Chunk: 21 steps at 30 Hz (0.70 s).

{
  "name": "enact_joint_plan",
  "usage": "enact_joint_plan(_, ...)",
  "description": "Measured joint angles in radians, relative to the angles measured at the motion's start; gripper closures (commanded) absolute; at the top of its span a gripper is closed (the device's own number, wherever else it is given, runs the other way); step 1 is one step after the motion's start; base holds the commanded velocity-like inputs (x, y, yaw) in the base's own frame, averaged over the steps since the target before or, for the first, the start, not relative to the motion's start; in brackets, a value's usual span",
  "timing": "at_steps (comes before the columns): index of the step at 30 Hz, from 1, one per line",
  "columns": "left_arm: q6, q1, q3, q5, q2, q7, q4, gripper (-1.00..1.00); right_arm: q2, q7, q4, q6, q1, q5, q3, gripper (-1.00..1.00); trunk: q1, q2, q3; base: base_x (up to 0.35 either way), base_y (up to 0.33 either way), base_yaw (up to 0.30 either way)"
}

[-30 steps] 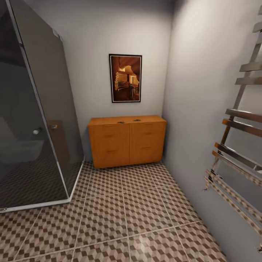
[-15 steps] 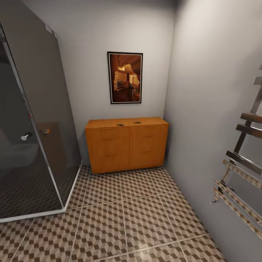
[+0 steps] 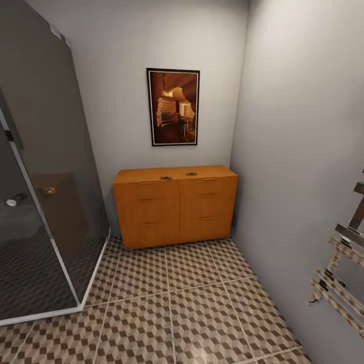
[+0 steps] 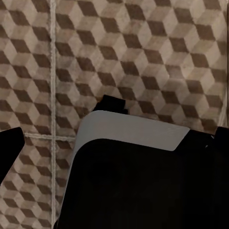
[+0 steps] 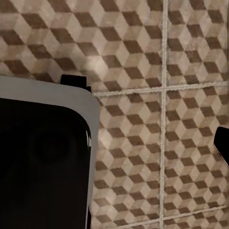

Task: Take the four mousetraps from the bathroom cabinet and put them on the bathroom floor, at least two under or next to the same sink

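1. In the head view, the orange-brown cabinet [image 3: 175, 206] is standing against the far wall, at the centre of the frame, with its front panels closed.
2. Two tiny dark mousetraps [image 3: 166, 178] [image 3: 191, 174] are lying on the cabinet's flat top, near its front edge and a little apart.
3. The bathroom floor [image 3: 202, 308], tiled in a brown, beige and white cube pattern, is stretching across the lower half of the frame.
4. A dark glass shower enclosure [image 3: 40, 202] is filling the left side, a framed picture [image 3: 173, 107] is hanging above the cabinet, and a chrome towel rail [image 3: 338, 283] is showing at the lower right edge.
5. In both wrist views, the cameras are looking down on floor tiles and on part of the robot's dark and grey body [image 4: 138, 181].
6. Small dark shapes sit at those frames' edges; I cannot tell whether either pincer is open or closed, or how the mousetraps lie relative to it.
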Motion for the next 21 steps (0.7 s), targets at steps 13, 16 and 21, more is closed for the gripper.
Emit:
enact_joint_plan(13,0.001,0.0,0.0,0.0,0.0,0.0,0.0,-1.0,-0.001,0.0,0.0,0.0,0.0,0.001,0.0,-1.0,0.0,0.0,0.0,0.325,0.0,0.0)
enact_joint_plan(16,0.001,0.0,0.0,0.0,0.0,0.0,0.0,-1.0,-0.001,0.0,0.0,0.0,0.0,0.001,0.0,-1.0,0.0,0.0,0.0,0.325,0.0,0.0)
enact_joint_plan(21,0.0,0.0,0.0,0.0,0.0,0.001,0.0,-1.0,-0.001,0.0,0.0,0.0,0.0,0.001,0.0,-1.0,0.0,0.0,0.0,0.325,0.0,0.0)
